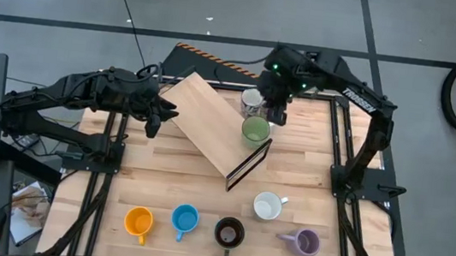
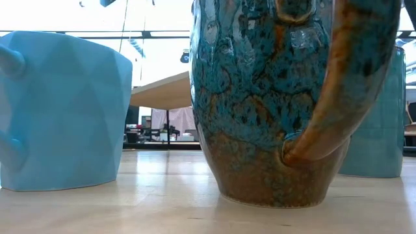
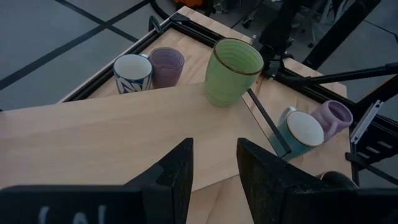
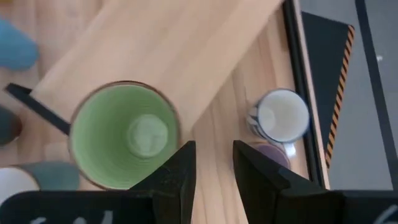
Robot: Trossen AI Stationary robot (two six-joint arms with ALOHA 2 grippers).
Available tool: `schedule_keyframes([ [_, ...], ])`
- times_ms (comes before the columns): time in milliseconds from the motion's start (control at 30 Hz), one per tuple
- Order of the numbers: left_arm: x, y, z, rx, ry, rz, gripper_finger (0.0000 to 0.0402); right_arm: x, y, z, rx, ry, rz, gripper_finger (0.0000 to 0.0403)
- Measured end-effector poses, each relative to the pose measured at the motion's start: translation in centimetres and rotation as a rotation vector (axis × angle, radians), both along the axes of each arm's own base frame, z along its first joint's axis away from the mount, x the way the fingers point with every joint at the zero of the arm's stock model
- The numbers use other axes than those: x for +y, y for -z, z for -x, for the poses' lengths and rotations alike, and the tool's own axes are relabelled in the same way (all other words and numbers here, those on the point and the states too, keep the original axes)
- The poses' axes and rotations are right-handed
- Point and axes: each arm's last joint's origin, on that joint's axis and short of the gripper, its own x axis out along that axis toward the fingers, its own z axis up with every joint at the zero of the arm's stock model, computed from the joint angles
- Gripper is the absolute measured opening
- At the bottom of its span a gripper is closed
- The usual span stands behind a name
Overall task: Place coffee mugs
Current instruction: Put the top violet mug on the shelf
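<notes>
Green mug [image 1: 255, 130] upright on wooden board [image 1: 209, 119], near its right edge. Right gripper [image 1: 274, 114] above mug's rim, jaws apart, gripping nothing. Left gripper [image 1: 163, 114] at board's left edge, jaws apart, empty.

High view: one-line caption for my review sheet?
Right gripper hovers over the green mug on the raised wooden shelf; five mugs line the table's front, left gripper alongside.

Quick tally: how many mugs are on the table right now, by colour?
Orange mug: 1
Light blue mug: 1
Dark brown mug: 1
White mug: 1
Lavender mugs: 2
Green mug: 1
White patterned mug: 1
Total: 8
</notes>
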Motion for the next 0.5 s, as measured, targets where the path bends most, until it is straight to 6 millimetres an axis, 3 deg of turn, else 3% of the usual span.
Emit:
schedule_keyframes([
  [267,0.0,0.0,0.0,0.005,-0.001,0.002,0.013,-2.8,0.6,1.4,0.035,0.096,-0.027,0.0112],
  [500,0.0,0.2,0.1,0.021,-0.001,0.005,0.013,-5.2,2.9,2.1,0.088,0.114,-0.129,0.0112],
])
